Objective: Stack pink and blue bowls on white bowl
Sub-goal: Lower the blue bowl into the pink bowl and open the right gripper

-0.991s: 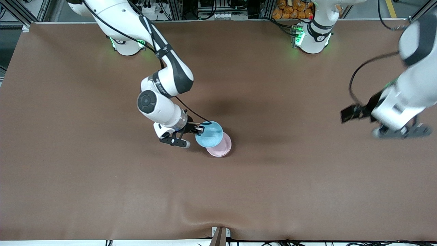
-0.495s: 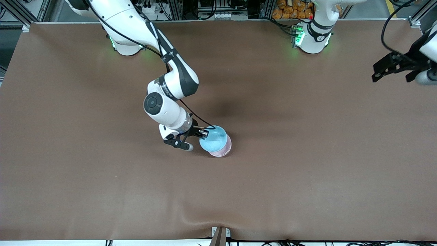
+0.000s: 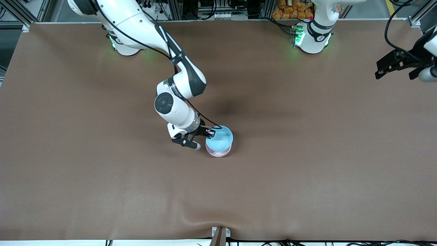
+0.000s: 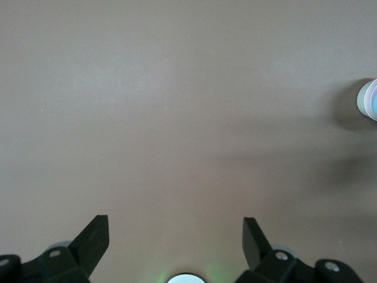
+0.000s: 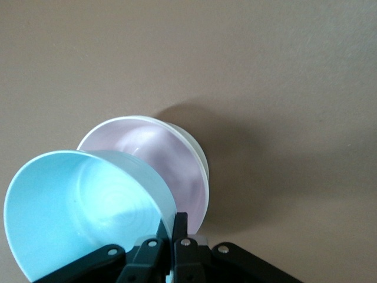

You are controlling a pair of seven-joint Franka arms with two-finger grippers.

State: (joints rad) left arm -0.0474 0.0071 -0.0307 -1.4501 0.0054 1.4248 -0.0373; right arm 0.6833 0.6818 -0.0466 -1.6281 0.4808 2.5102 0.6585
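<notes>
Front view: the right claw (image 3: 209, 134) clenches the rim of the light sky-blue plastic bowl (image 3: 220, 138), held directly over the pale pink plastic bowl (image 3: 218, 152) on the brown desk (image 3: 307, 171). The left claw (image 3: 397, 65) waits, released.

Right wrist view: beneath the claw, pink nests in the white plastic bowl (image 5: 200, 154). The tilted blue bowl could catch a rim and topple the stack.

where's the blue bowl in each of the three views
Front view: blue bowl mid-table, held over the pink bowl by the right gripper.
Left wrist view: bowl stack, colours unclear, at the frame's edge.
Right wrist view: blue bowl large, tilted, rim pinched.
Shared landmark: the brown table.
</notes>
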